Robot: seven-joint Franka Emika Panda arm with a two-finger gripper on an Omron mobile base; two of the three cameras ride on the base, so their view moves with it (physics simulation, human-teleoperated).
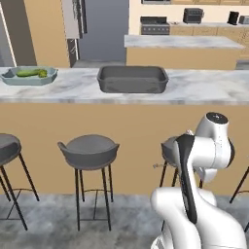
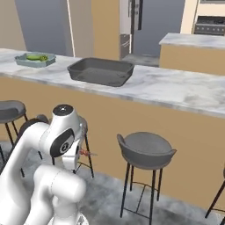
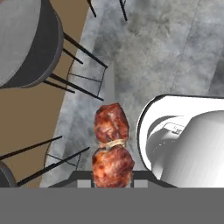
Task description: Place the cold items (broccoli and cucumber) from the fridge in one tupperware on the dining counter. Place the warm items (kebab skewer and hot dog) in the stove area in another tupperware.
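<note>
I have the kebab skewer (image 3: 111, 146) in the jaws: in the hand view two browned chunks of meat stand one above the other right at the fingertips. The jaws are held well apart by the meat, pinched down at the lower chunk. In the right base view I can just make out a small reddish piece and a thin stick poking out beside the arm at stool height, which I take to be the same skewer, held low in front of the table.

I judge it light, so weight is no worry. The stick is stiff but thin, and the meat looks soft and probably greasy, so a grip on the meat may squash it or let it swivel. It is long and narrow, so it could pivot if I swing fast.

The dark empty tupperware (image 1: 132, 79) sits on the table (image 1: 204, 90). Well to one side of it is the pale tupperware (image 1: 29, 76) with the cucumber (image 1: 30, 73) already in it.
</note>
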